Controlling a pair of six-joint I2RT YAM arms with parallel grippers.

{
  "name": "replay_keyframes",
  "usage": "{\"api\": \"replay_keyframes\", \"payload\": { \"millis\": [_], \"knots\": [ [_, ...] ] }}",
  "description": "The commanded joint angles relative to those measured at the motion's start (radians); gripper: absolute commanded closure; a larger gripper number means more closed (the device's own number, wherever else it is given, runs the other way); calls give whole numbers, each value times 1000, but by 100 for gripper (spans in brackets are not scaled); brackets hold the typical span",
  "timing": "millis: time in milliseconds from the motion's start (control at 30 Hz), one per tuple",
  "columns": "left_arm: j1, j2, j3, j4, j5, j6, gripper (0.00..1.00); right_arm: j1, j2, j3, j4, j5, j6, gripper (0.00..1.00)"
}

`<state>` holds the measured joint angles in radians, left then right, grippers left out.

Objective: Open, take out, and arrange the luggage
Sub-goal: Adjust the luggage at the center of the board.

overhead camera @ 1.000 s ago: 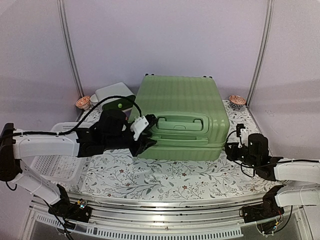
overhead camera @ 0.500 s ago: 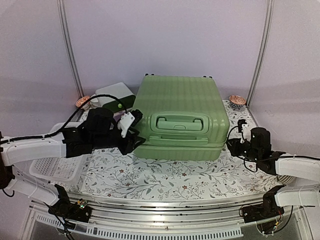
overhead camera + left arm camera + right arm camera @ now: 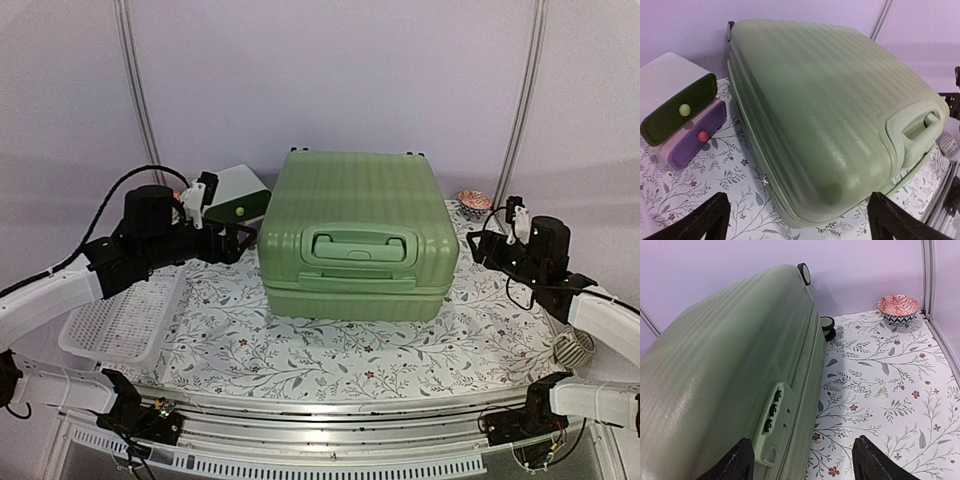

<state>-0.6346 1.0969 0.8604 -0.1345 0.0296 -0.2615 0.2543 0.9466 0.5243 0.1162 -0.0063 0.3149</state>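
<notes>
The luggage [image 3: 355, 235] is a large light-green ribbed suitcase lying shut in the middle of the table, its handle [image 3: 360, 245] facing the near edge. My left gripper [image 3: 234, 242] hovers open just off its left side; the left wrist view has the shell's corner [image 3: 830, 115] between wide-apart fingers, and the left gripper [image 3: 799, 220] touches nothing. My right gripper [image 3: 480, 244] stands open off the right side. In the right wrist view the luggage [image 3: 730, 380] shows its combination lock [image 3: 772, 410] and black wheels [image 3: 827, 325], and the right gripper [image 3: 802, 460] is empty.
A small white box with green and purple drawers [image 3: 232, 195] [image 3: 682, 117] sits left of the suitcase. A white perforated basket [image 3: 125, 320] lies at the near left. A red patterned bowl [image 3: 475, 200] [image 3: 897, 307] stands at the back right, and a grey ribbed object [image 3: 572, 350] at the near right.
The left gripper has pulled back leftward from the suitcase's front-left corner and opened wide. The right gripper has lifted and moved back along the right side, opening from shut.
</notes>
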Motion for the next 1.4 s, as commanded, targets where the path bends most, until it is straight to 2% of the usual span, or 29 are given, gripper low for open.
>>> {"api": "replay_keyframes", "payload": {
  "millis": [0,233,367,600,933,1367],
  "knots": [
    [81,-45,-2,12,5,-122,2,-89,52,99,-87,-247,62,29],
    [232,60,38,133,276,-181,2,-102,188,299,-83,-567,119,22],
    [258,154,90,183,330,-192,2,-101,294,417,-171,-695,119,21],
    [260,359,216,217,403,-201,6,-69,385,496,-298,-616,105,17],
    [244,626,398,199,482,-178,8,5,381,443,-332,-689,54,18],
    [49,927,701,190,591,-134,12,20,109,277,-393,-685,67,19]
  ]
}}
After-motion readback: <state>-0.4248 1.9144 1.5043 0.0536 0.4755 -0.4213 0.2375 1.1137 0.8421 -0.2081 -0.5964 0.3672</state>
